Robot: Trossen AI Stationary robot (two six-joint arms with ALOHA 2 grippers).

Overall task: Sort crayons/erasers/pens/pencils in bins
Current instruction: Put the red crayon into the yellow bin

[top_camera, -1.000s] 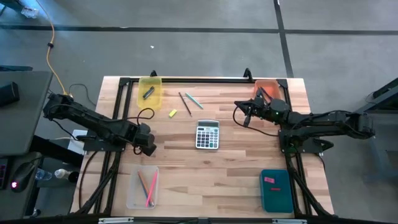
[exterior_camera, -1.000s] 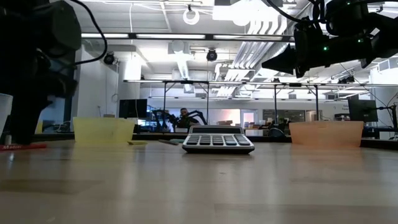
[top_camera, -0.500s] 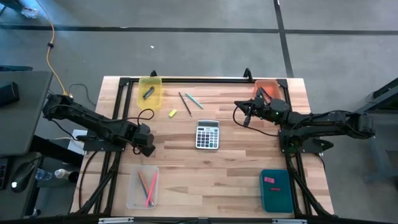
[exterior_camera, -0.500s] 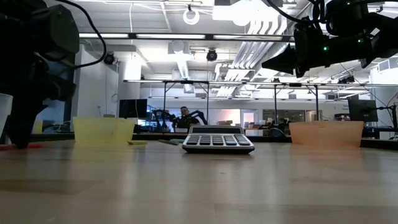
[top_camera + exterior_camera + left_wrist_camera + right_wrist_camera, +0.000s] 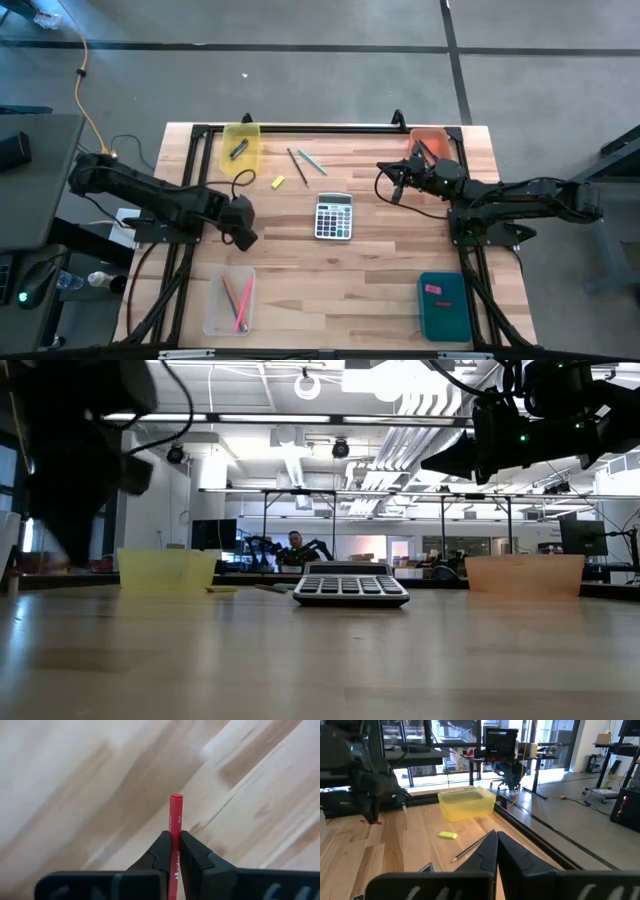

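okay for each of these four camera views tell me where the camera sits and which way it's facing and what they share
High: overhead, straight down; both arms, calculator.
Low: table height, level across; arms from above, yellow bin.
Left wrist: on the left arm, facing the tabletop; left gripper shut on a red crayon.
Right wrist: on the right arm, across the table; right gripper shut, empty.
Shared: high and right wrist both show the yellow eraser.

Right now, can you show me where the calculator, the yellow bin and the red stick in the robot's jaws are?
calculator (image 5: 334,216): high view, middle of its keypad.
yellow bin (image 5: 241,135): high view, bare part of its floor near the far rim.
red stick (image 5: 175,815): left wrist view, shaft just beyond the left gripper's shut jaws.
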